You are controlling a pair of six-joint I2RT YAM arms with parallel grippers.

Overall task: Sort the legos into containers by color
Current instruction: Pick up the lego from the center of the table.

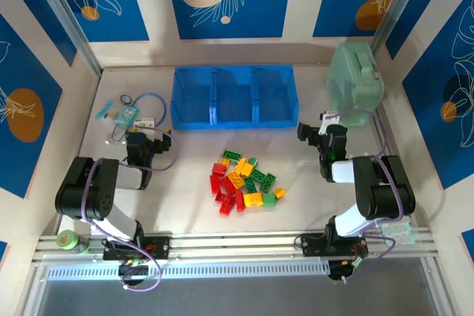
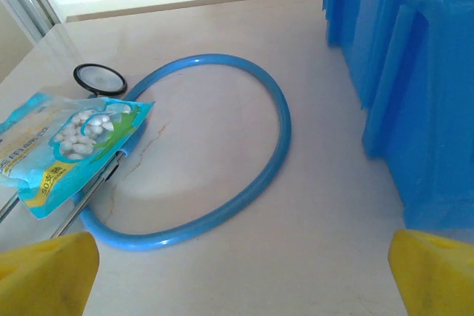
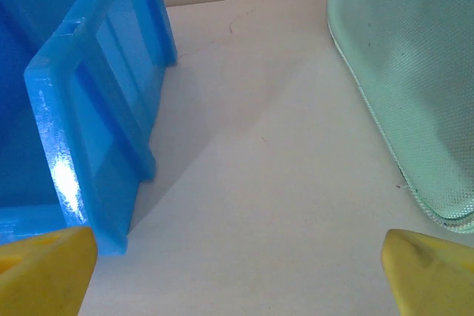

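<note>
First, pick one brick off the edge of the legos (image 1: 243,183), heaped loose at table centre, at 6 o'clock from the translucent blue tray (image 1: 233,118) with three bare square compartments (image 1: 233,94). Reach with the left gripper (image 1: 144,138), at 10 o'clock from the pile, or the right gripper (image 1: 317,129), at 2 o'clock; spread wide and empty alike, yellow fingertips (image 2: 44,271) far apart. Come down on an outlying red or green brick and squeeze across flat sides, not studs. Hard glossy plastic, small and blocky, probably prone to slip or drag neighbours. Keep clear of the smooth blue tube loop (image 2: 284,127) and crinkly cotton-swab packet (image 2: 67,142) at 10 o'clock, and the frosted mint case (image 3: 407,72) at 1 o'clock.
</note>
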